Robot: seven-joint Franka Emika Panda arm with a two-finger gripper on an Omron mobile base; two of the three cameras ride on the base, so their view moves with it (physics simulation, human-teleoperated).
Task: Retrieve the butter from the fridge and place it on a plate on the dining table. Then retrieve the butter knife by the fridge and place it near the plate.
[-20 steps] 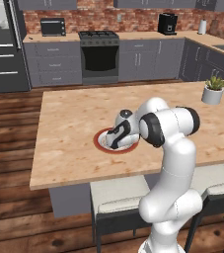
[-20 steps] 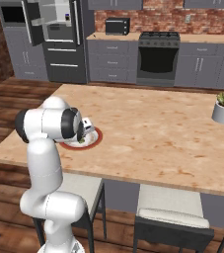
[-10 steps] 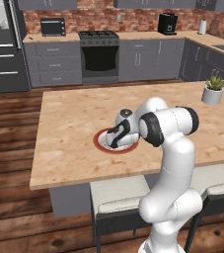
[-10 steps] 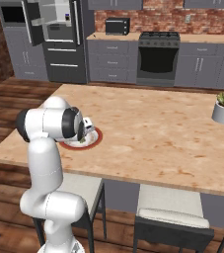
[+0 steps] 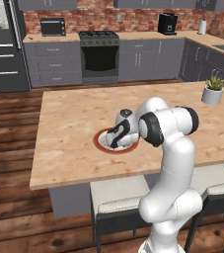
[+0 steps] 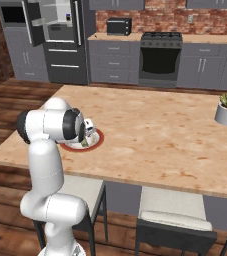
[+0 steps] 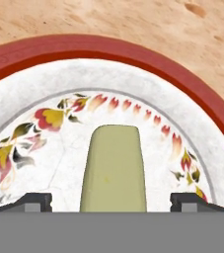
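gripper (image 7: 112, 201): jaws spread wide, clear of the butter | butter (image 7: 114, 168): lying on plate (image 7: 29, 84) | plate: on dining table (image 5: 69, 123)

Wooden dining table (image 5: 69, 128) bearing plate (image 5: 101, 144), potted plant (image 5: 213, 89).

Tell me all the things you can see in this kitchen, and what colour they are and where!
butter: one, pale yellow-green, lying on the plate between the finger tips
plate: one, white with a red-brown rim and flowers, on the dining table
dining table: one, light wood on a grey base, in the middle
potted plant: one, green in a white pot, far right of the table
stools: two, grey cushions, tucked at the near side
fridge: one, dark, door open, back left
stove: one, black, back wall
toaster oven: one, black, on the back counter
gripper: one, dark tips, open either side of the butter
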